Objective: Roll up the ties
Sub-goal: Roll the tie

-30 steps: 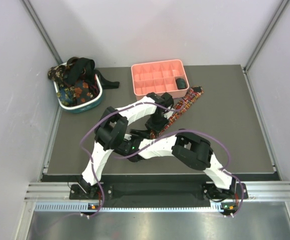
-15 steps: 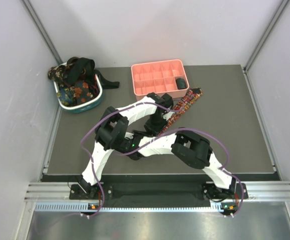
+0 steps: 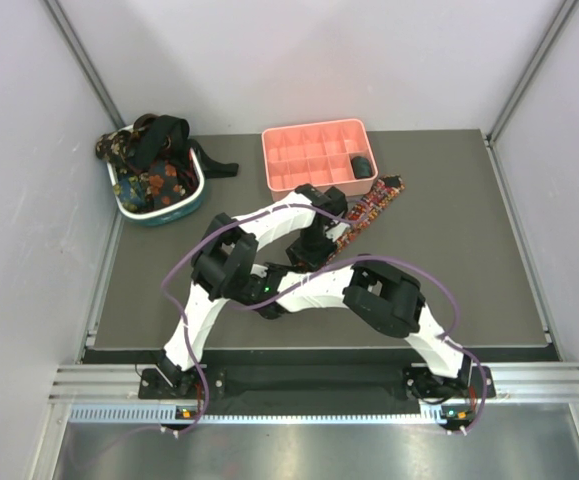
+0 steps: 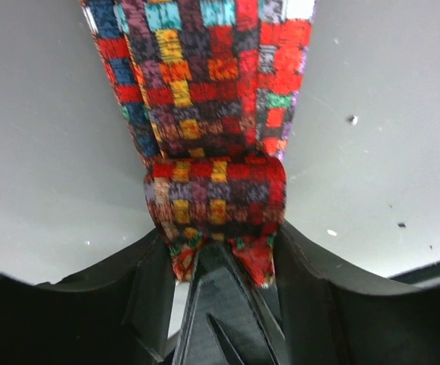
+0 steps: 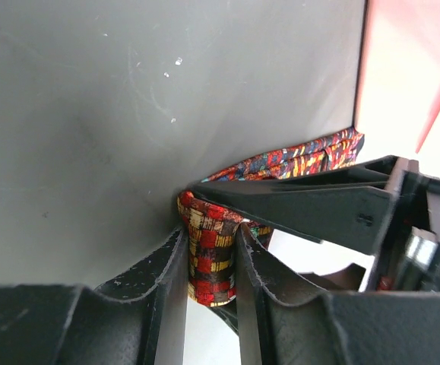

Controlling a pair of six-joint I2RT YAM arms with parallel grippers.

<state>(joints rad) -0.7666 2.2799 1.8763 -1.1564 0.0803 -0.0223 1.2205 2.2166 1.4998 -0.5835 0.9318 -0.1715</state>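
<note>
- Jaws of the right gripper (image 5: 210,232) are closed on the rolled end (image 5: 207,262) of the plaid tie (image 5: 295,161). The fabric fills the narrow gap and touches both fingers.
- Jaws of the left gripper (image 4: 220,232) stand apart, one on each side of the same rolled end and very close against it. If they press on it or only sit beside it, I cannot tell.
- In the left wrist view the roll is a short thick bundle lying across the tie. The flat part of the tie runs away from it toward the top of the picture.
- From above, both grippers meet over the near end of the plaid tie, near the middle of the table (image 3: 449,280), and their bodies hide the roll.
- The rest of the tie lies flat and straight on the table, going diagonally away to the right. Its far end is just beside the front right corner of the pink tray (image 3: 294,150).
- One small dark roll (image 3: 362,166) sits in a compartment at the right side of the tray.
- The other ties (image 3: 154,180), floral and black, are piled in the oval basket (image 3: 164,216) at the far left of the table, well apart from the grippers. Some hang over its rim.
</note>
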